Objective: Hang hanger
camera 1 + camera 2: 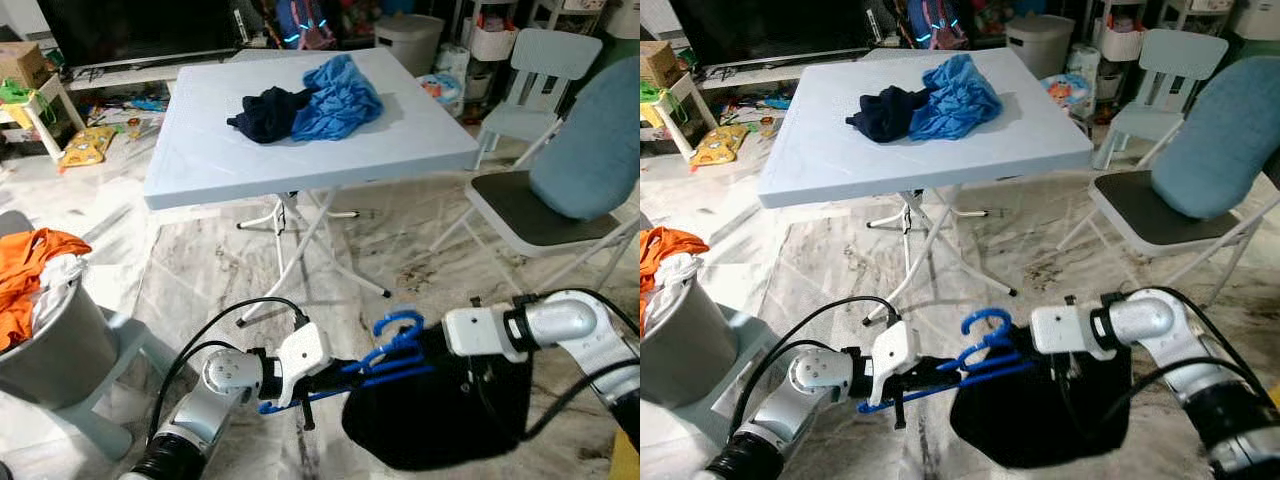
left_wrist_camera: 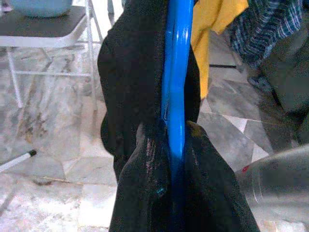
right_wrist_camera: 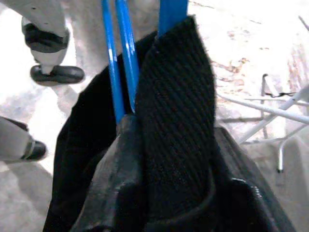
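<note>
Left eye view, foreground: blue hanger (image 1: 385,352) held well above table height, between the two arms, hook curled upward. A black garment (image 1: 440,415) is draped on it and sags below toward the floor.

Left claw (image 1: 330,378): reaches in from the robot's left; in the left wrist view its black fingers (image 2: 145,193) are pressed together on the blue bar, with black cloth caught alongside.

Right claw (image 1: 1065,370): comes in from the robot's right, buried in the garment's upper edge; in the right wrist view its fingers (image 3: 120,183) pinch the black cloth just beside the hanger's thin blue bars.

Tabletop (image 1: 200,140): pale blue folding table, well ahead of the arms, near edge toward the robot. On it, touching each other: dark navy cloth (image 1: 265,112) and crumpled blue cloth (image 1: 335,98). Rest of its surface bare.

Robot's right: folding chair (image 1: 520,215) with dark seat and a blue cushion (image 1: 590,145) leaning on its back; a small pale chair (image 1: 530,85) behind it.

Robot's left: grey bin (image 1: 55,340) with orange cloth (image 1: 25,275) spilling over its rim.

Open floor lies between the table legs and the arms, bounded by bin and chair.
</note>
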Controlling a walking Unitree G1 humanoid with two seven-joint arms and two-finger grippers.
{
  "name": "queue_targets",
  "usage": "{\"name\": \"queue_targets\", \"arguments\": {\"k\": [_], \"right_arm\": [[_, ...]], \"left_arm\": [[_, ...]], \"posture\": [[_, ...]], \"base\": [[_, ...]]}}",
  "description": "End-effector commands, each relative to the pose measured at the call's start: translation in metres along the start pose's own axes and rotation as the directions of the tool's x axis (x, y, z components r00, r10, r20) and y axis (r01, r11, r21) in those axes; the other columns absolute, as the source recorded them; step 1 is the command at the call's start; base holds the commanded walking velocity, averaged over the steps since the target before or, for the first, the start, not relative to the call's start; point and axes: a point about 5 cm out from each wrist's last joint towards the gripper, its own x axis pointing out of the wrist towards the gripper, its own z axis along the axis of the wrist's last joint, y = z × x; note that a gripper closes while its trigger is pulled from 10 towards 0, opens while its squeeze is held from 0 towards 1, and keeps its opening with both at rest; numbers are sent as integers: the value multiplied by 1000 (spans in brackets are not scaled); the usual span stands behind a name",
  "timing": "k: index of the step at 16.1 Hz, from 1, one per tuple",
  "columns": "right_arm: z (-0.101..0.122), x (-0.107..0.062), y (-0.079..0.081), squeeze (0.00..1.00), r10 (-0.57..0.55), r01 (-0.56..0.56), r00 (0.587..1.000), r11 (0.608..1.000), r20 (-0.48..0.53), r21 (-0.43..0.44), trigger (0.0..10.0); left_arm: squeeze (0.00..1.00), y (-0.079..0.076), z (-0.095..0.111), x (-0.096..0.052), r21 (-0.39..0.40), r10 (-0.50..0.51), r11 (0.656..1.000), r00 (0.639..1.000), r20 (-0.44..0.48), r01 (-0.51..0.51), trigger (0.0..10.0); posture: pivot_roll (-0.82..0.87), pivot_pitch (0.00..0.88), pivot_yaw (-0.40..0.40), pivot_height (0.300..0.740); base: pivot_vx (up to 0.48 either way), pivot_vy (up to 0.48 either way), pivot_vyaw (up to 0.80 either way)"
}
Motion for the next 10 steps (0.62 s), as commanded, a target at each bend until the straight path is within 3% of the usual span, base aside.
{"name": "queue_targets", "arguments": {"k": [1, 4, 10], "right_arm": [[7, 1, -14, 1000, -30, 29, 1000, 998, -9, -64, 10000], [9, 1, -30, 1000, -67, 65, 997, 995, -25, -73, 10000], [7, 0, -42, 1000, -50, 43, 996, 994, -69, -96, 10000]], "left_arm": [[0, -2, -1, 2, -29, 29, 999, 999, 34, -28, 0], [0, -3, -3, 3, -42, 62, 997, 996, 57, -60, 0], [0, -2, -3, 3, -47, 94, 995, 993, 68, -90, 0]], "posture": [[-205, 0, 42, 740], [-204, 0, 41, 740], [-197, 0, 38, 740]], "base": [[0, 0, 0], [0, 0, 0], [0, 0, 0]]}}
